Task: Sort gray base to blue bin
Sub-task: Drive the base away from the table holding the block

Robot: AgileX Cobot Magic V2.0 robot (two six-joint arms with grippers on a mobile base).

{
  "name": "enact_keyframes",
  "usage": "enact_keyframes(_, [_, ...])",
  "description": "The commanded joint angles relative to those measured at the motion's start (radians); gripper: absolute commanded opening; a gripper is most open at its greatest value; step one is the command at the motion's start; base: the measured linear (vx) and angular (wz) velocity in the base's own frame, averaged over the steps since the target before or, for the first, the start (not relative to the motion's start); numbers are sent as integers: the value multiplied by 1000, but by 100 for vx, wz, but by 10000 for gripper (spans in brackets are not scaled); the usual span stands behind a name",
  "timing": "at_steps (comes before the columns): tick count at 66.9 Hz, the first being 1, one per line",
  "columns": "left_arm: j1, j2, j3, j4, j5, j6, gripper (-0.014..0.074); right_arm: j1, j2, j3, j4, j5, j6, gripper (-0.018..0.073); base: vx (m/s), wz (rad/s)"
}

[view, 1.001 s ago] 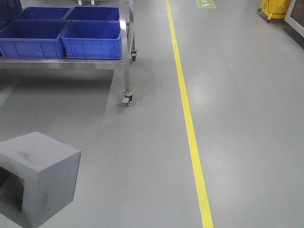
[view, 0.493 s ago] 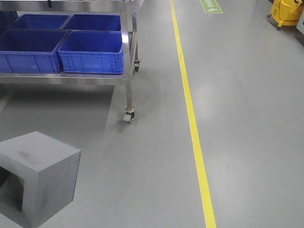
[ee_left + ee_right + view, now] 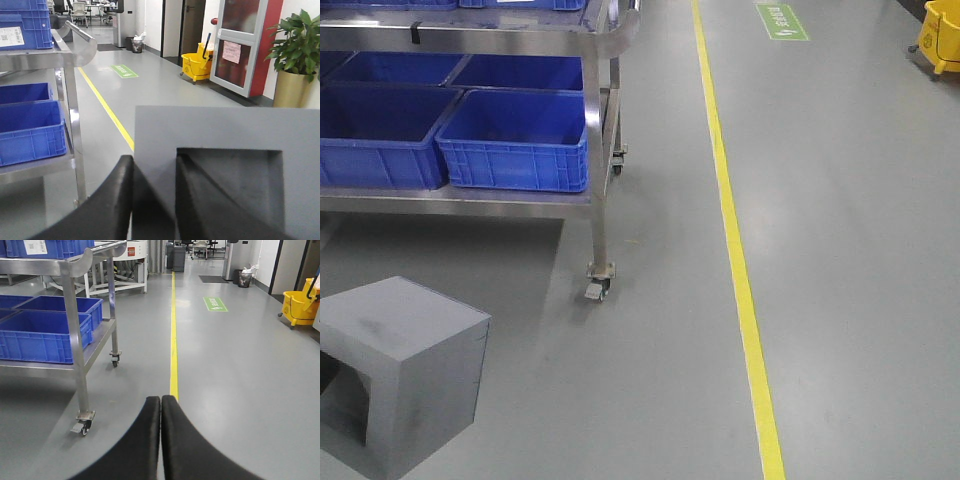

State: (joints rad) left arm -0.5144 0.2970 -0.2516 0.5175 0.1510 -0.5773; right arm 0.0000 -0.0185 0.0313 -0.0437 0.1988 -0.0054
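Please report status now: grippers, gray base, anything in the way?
Left gripper shut on gray base wall. Right gripper shut, empty. Blue bin ahead on cart lower shelf; upper rail above it.

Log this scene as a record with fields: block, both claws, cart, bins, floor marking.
gray block: lower left of the front view, held off the floor, square recess facing the left wrist camera
left claw: clamped on the block's wall, one finger outside, one inside the recess
right claw: shut, empty
steel cart: on casters, ahead left
blue bin: nearest of several on the cart's lower shelf, looks empty
yellow line: floor stripe, right of the cart
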Motion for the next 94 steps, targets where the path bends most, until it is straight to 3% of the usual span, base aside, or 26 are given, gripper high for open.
enact_keyframes(1, [-6,2,-30,3,-94,-5,-7,-5,-7,6,-9,-71,-7,-5,41,1])
enact_keyframes(37, [-6,2,-30,3,-94,-5,-7,-5,-7,6,-9,-72,-7,-5,37,13])
enact_keyframes(94, [-6,2,-30,3,-94,-5,-7,-5,-7,6,-9,-72,-7,-5,26,86])
